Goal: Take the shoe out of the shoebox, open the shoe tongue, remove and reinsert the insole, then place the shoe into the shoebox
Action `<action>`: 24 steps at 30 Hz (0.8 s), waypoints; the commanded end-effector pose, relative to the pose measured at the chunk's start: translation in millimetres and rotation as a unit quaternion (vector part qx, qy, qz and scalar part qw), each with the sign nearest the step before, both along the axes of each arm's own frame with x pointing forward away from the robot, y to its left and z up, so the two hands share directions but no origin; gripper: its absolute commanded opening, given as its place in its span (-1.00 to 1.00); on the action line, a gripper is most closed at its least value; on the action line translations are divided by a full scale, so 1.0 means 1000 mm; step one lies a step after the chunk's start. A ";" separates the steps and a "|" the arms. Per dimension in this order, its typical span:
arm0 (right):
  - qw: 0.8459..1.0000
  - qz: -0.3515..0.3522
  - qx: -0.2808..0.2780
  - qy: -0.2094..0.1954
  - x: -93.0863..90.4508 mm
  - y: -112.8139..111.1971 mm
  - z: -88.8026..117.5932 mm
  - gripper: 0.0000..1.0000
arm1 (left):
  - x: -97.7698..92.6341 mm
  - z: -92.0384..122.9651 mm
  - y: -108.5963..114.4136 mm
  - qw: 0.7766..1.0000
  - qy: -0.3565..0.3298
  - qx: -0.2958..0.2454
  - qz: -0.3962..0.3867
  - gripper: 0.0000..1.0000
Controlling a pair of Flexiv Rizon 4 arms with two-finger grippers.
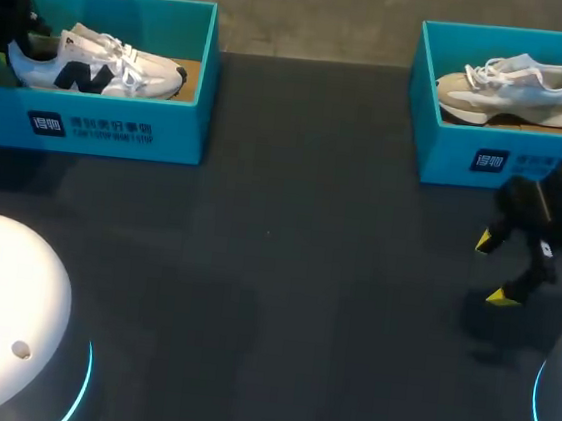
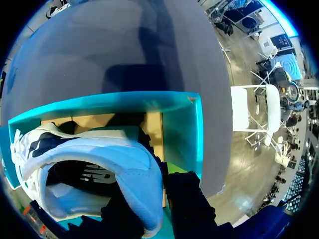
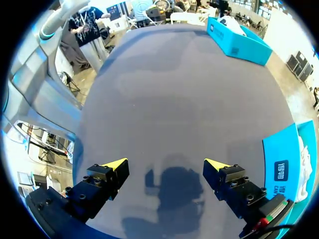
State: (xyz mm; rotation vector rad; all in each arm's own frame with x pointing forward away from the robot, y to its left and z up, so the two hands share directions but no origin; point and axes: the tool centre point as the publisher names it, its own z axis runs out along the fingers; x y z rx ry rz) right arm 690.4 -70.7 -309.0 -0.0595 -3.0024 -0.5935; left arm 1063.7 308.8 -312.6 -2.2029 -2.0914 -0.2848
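Observation:
A white shoe with navy marks (image 1: 95, 65) is held in the teal shoebox (image 1: 99, 126) at the table's far left. My left gripper (image 1: 19, 42) comes down at its heel end inside the box. In the left wrist view the shoe's heel collar (image 2: 129, 174) runs down between the black fingers (image 2: 187, 204), and the left gripper (image 2: 152, 211) is shut on it; one yellow tip shows, greenish, beside the heel. The shoe (image 2: 75, 149) is still being lowered into the box (image 2: 184, 124). My right gripper (image 1: 496, 268) hangs open over bare table, fingers wide apart (image 3: 167, 164), holding nothing.
A second teal shoebox (image 1: 498, 158) with a beige and white shoe (image 1: 510, 89) stands at the far right, just behind my right gripper; its side (image 3: 284, 169) shows beside that gripper. The dark tabletop (image 1: 285, 271) lies between the boxes.

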 end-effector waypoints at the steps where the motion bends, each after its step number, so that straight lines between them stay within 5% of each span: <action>1: 1.000 0.000 -0.001 -0.001 -0.001 0.000 0.000 1.00 | -0.003 -0.007 -0.003 1.000 0.004 0.005 0.002 -1.00; 24: 1.000 0.000 -0.001 -0.001 -0.001 0.000 0.000 1.00 | -0.010 -0.041 -0.007 0.999 0.033 0.006 0.026 -1.00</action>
